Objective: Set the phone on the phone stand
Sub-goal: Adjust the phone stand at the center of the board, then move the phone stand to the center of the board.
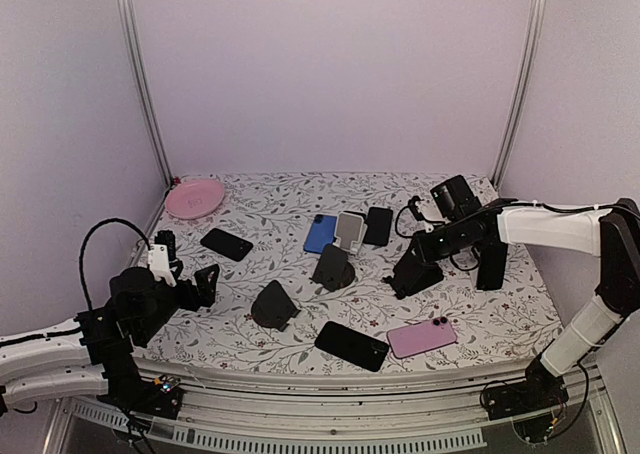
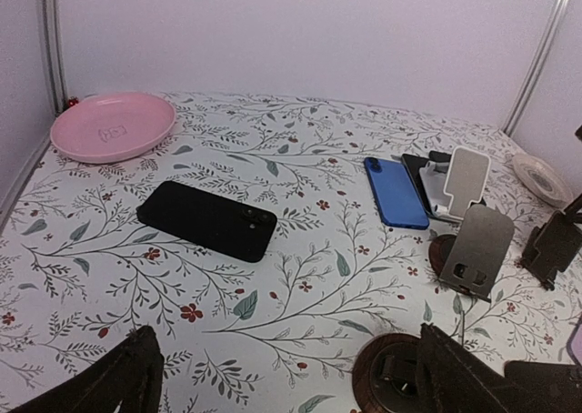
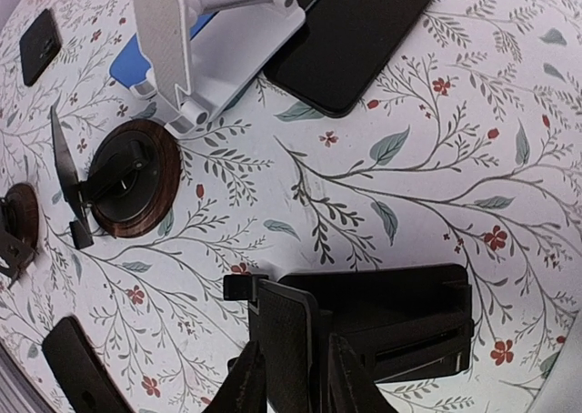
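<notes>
Right gripper (image 3: 293,363) first: its two fingers sit either side of the upright plate of the black stand (image 3: 391,322), tucked in close. Whether they are actually pinching that plate, the wrist view does not settle. The stand's base is flat on the floral table (image 1: 300,199).

Out from there, toward the near edge, the pink phone (image 1: 421,337) lies flat and face down, near this claw but clear of it. The front black phone (image 1: 352,345) lies just beside it on the left. Neither one touches the black stand.

Away from the claw, toward the back wall, the rear black phone (image 3: 350,35) lies flat. Hard against it is the white stand (image 3: 200,49), with the blue phone (image 1: 320,232) partly under that stand's far side. Left of the claw, the round-based stand (image 3: 127,176) is up on its brown disc with nothing on it.

Across the table, the left gripper (image 2: 286,340) has its fingers spread wide with nothing between them. The left black phone (image 2: 207,220) lies ahead of it, well apart. The pink plate (image 2: 114,126) sits beyond that in the back left corner.
</notes>
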`<action>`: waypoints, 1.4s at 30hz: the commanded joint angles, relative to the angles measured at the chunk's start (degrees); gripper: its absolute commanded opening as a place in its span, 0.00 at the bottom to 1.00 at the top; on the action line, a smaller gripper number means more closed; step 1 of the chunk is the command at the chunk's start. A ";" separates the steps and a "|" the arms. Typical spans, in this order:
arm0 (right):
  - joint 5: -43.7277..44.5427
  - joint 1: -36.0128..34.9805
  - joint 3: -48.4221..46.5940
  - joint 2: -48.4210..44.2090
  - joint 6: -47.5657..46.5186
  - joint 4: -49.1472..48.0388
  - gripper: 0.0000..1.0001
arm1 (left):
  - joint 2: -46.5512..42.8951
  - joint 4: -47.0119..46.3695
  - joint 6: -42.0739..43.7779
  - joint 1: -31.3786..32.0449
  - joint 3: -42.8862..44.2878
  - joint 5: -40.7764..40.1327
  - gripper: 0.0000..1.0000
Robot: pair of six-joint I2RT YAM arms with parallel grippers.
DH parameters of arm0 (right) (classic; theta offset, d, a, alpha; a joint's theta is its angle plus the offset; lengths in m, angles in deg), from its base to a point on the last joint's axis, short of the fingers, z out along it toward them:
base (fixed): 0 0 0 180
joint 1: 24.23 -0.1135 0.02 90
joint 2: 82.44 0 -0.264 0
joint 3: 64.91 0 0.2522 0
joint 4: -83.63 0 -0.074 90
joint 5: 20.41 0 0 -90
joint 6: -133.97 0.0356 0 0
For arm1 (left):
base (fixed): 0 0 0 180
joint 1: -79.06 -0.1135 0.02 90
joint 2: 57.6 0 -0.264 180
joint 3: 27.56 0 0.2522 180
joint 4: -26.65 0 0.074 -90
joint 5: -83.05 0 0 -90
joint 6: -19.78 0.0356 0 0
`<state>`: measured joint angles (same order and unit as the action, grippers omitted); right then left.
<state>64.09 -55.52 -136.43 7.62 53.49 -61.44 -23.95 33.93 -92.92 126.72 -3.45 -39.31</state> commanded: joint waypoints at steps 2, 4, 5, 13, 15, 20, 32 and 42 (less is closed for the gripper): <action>2.56 -2.17 -1.11 -3.56 2.82 -0.18 0.33 | -0.51 -0.81 0.42 -0.90 0.58 0.23 0.97; 3.42 -3.14 -1.13 -4.77 3.78 -0.29 0.42 | -0.51 -0.81 0.40 -0.87 0.50 0.36 0.97; 3.90 -3.81 -1.11 -5.41 4.16 -0.39 0.46 | -0.54 -0.81 0.40 -0.90 0.54 0.37 0.97; 4.10 -9.60 0.07 -7.88 8.21 -3.00 0.59 | -0.69 -0.81 0.38 -0.92 0.55 0.28 0.97; 3.92 -11.37 0.86 -7.40 9.02 -4.14 0.61 | -0.66 -0.81 0.40 -0.94 0.55 0.25 0.97; 2.55 -13.09 3.35 -5.76 10.83 -8.36 0.63 | -0.60 -0.90 0.37 -0.93 0.53 0.28 0.97; 5.57 -12.83 6.93 -1.44 12.72 -12.02 0.66 | -0.59 -0.84 0.29 -0.95 0.48 0.25 0.97; 5.50 -7.28 11.48 -4.31 12.72 -10.82 0.66 | -0.51 -0.90 0.30 -0.94 0.53 0.14 0.97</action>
<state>69.03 -64.98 -126.87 5.52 65.83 -72.15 -24.26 33.88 -92.92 126.61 -3.45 -39.29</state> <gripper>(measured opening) 0.663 0.966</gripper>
